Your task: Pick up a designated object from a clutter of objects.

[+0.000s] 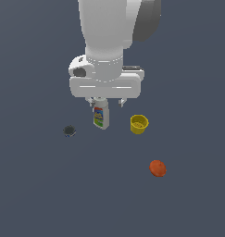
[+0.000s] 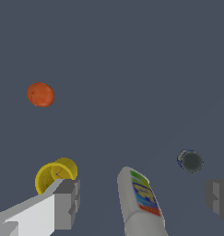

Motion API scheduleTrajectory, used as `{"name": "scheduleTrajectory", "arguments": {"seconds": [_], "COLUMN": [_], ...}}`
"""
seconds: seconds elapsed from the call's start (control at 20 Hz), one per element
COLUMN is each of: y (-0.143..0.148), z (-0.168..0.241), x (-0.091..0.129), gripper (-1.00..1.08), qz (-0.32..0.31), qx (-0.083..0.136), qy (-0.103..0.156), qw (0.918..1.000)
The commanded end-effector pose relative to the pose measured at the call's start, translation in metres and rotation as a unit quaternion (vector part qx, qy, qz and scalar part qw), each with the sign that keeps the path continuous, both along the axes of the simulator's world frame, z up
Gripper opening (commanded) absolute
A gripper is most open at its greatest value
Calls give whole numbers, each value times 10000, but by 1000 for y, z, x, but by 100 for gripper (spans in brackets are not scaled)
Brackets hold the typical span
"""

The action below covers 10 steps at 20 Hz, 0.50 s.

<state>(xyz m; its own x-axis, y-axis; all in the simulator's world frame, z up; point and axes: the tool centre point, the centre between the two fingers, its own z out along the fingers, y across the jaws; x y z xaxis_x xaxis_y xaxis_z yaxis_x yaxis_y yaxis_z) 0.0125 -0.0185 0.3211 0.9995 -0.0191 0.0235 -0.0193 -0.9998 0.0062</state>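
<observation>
Non-task item: 1 only, the floor [image 1: 30, 194].

- Type: flat, level surface, plain finish.
- Colour: dark slate blue-grey, approx. uniform, matte.
- Ext. view: floor fills the pic to all 4 borders and forms the whole background. Tone is even across the pic.
- Wrist view: same floor [image 2: 132, 55], same colour, again runs to every border. A faint darker diagonal band crosses part of it; too weak to say more.
- Texture/markings: too smooth to tell any in either view.
</observation>
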Motion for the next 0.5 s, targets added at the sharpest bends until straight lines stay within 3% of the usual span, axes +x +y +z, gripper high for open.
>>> {"name": "scheduleTrajectory", "arguments": {"seconds": [0.0, 0.45], "y": [0, 15], "z": [0, 3], "x": [0, -1], "gripper": [28, 28], "qz": [0, 92], "qx": [0, 75], "qy": [0, 1], "qw": [10000, 9999]}}
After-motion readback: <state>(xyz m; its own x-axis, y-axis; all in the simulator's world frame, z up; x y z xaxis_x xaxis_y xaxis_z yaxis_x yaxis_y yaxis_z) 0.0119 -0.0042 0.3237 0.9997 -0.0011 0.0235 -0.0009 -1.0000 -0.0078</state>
